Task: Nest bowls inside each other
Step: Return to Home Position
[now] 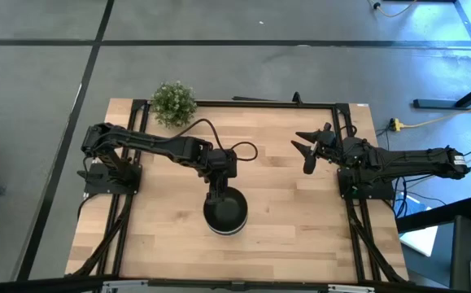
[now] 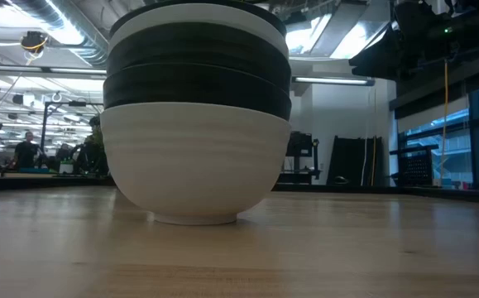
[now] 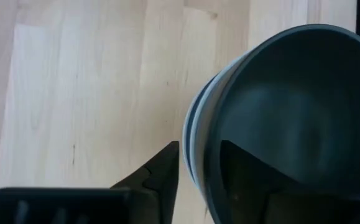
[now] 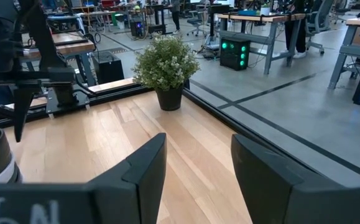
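The bowls stand nested in one stack near the table's middle, toward its near edge. The low view shows the stack resting on a white bowl's foot, with black bands and a white rim above. The topmost bowl is black inside. My left gripper hangs open over the stack's far rim. In the left wrist view the gripper has one finger outside the wall and one inside the top bowl. A strip of table shows between the outer finger and the wall. My right gripper waits open by the right edge.
A small green potted plant stands at the table's far left corner. Bare wood lies around the stack. A black rail frames the table. The left arm's cable loops over the table behind its wrist. People and desks show in the room beyond.
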